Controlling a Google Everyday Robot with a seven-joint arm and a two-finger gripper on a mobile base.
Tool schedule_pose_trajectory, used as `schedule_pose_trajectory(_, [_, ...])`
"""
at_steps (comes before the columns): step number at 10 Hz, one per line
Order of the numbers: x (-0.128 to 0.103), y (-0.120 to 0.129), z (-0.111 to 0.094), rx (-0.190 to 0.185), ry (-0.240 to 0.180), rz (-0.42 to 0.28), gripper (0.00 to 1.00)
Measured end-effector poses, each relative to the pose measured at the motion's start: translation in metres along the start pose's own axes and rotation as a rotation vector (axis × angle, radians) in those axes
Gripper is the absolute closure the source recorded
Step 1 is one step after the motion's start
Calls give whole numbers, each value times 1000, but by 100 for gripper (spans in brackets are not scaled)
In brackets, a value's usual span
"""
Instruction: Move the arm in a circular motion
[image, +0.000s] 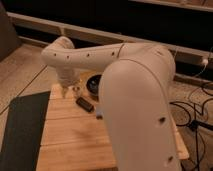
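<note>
Arm (127, 85): cream-white moulded plastic, smooth with a soft satin sheen, thick rounded segments dotted with small dark screw holes; its end effector (67, 86), hanging below the far-left joint over the bench's far left corner, has the same pale plastic look. Bench (70, 137): light wooden planks, matt, with visible grain and seams between boards. Mat (22, 125) at left: dark, matt, faintly textured; small bar (84, 103) and round object (94, 84) on the bench: dark, material not discernible; floor (22, 65): pale, speckled, matt.
</note>
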Motion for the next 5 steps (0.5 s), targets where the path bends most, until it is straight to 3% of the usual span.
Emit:
schedule_pose_trajectory(2, [26,-9,-1,-4,-5,49,35])
schedule_pose_trajectory(4, [45,-45,0,33,-10,139,35])
schedule_pose_trajectory(5, [55,-79,1,66,-8,212,35])
